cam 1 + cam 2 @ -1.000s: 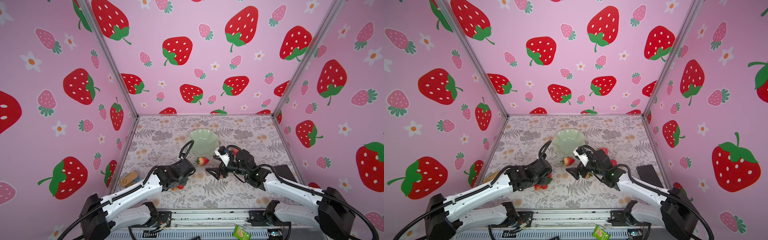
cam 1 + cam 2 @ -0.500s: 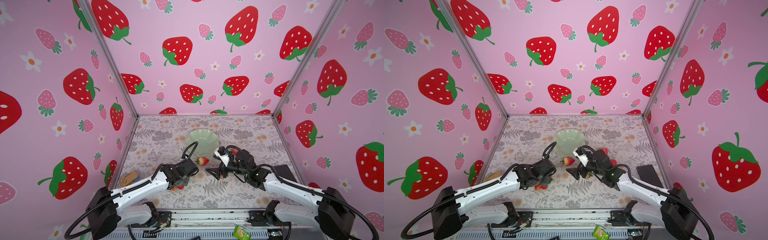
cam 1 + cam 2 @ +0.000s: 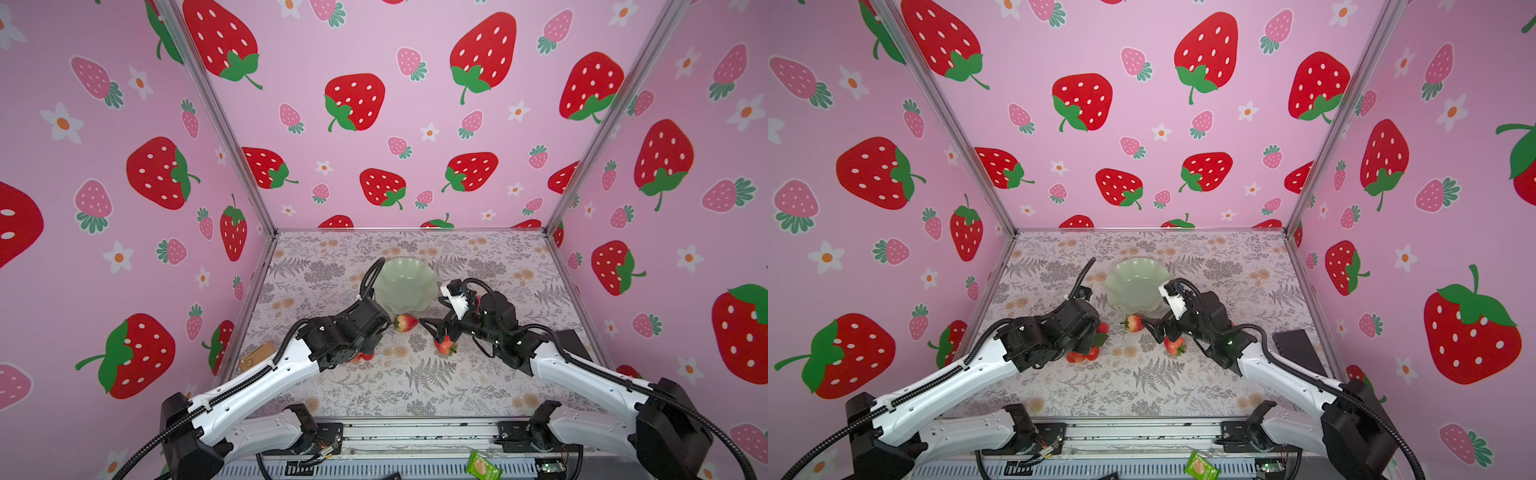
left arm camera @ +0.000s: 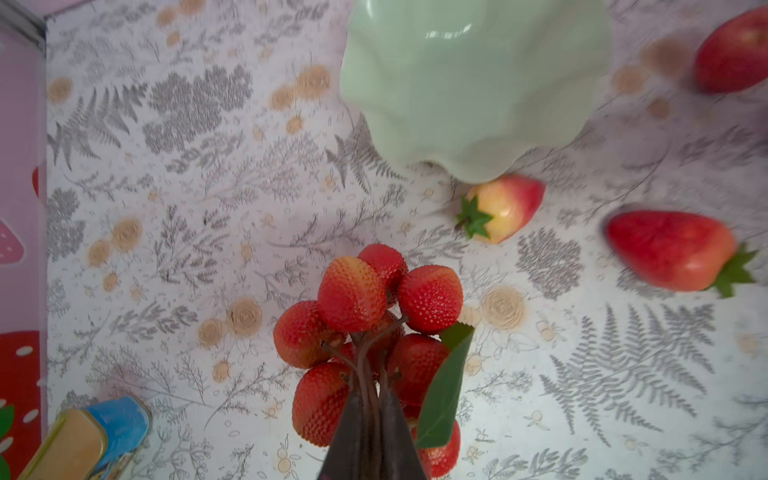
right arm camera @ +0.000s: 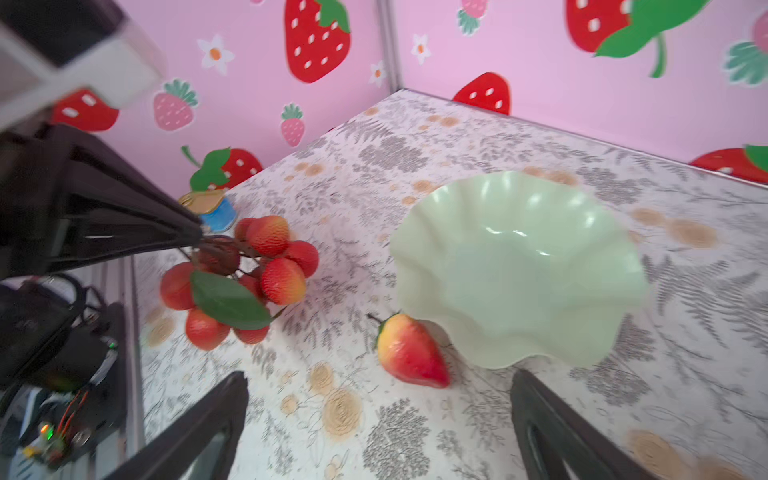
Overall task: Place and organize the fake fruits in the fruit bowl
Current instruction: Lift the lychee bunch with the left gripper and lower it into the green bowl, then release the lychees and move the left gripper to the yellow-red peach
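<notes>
Inside a booth of pink walls (image 3: 374,50) printed with cartoon strawberries, a fern-and-flower patterned counter (image 3: 332,257) fills the floor and meets the walls at metal edge strips on three sides. Two white-and-black robot arms reach in from the near edge.

The pale mint fruit bowl (image 3: 405,284) with a wavy rim sits upright at the middle of the counter and holds nothing. Open counter runs from its far rim to the back wall, and wide strips lie open on both sides of it. A black box (image 3: 573,345) rests against the right edge.

The left claw (image 4: 370,409) is pinched together on the brown stems of a cluster of bumpy red balls with a green leaf (image 4: 353,299). The cluster hangs near the bowl's left front, with an open gap of counter between them. Whether its lowest balls touch the counter cannot be told.

The right claw (image 5: 378,376) has its fingers wide apart and grips nothing. It hovers well above the counter near the bowl's front rim.

One strawberry (image 3: 405,322) lies on its side, touching the bowl's near rim. A second strawberry (image 3: 444,345) lies just beside the right claw's fingers, nearer the front edge. One red apple (image 4: 735,54) shows at the border of the left wrist view, near the bowl but apart from it.

A small gold-lidded tin with a blue label (image 3: 257,356) lies by the left wall.
</notes>
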Tool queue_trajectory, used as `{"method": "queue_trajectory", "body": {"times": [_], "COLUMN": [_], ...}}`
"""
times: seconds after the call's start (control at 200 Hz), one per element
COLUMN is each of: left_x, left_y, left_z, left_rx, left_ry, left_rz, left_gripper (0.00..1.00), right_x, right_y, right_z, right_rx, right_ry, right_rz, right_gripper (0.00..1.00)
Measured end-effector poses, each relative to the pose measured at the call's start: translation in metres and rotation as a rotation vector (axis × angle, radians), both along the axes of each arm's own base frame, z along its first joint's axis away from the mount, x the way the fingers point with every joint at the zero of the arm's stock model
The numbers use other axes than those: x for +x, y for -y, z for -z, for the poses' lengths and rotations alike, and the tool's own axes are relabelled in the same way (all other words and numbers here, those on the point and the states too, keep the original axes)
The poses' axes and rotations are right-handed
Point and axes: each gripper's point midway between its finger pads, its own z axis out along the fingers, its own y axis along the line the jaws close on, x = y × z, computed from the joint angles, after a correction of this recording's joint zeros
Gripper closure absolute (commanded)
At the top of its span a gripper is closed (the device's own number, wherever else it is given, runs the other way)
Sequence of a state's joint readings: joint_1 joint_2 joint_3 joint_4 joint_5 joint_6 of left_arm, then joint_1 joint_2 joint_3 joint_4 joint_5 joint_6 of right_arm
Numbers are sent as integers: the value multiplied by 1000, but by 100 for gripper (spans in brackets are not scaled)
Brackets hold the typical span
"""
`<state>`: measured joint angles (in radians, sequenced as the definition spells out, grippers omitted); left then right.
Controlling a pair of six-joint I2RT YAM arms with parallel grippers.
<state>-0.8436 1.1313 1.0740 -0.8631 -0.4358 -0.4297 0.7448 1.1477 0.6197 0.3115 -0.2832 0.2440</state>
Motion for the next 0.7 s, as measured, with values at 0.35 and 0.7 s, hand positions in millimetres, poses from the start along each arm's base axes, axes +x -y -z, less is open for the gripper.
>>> {"method": "queue_trajectory", "body": {"times": [0.35, 0.7], "left_x": [112, 190], "left_y": [74, 126], "left_z": [-56, -10], "left_rx": [-51, -10], "left_ry": [88, 19], "left_rz": [110, 189], "left_gripper": [91, 91], "right_x": [37, 26], "right_y": [41, 54], "right_z": [-9, -36], "right_rx": [28, 70], "right_ry": [-39, 2], "right_rz": [173, 197], "right_gripper": [1, 1]}}
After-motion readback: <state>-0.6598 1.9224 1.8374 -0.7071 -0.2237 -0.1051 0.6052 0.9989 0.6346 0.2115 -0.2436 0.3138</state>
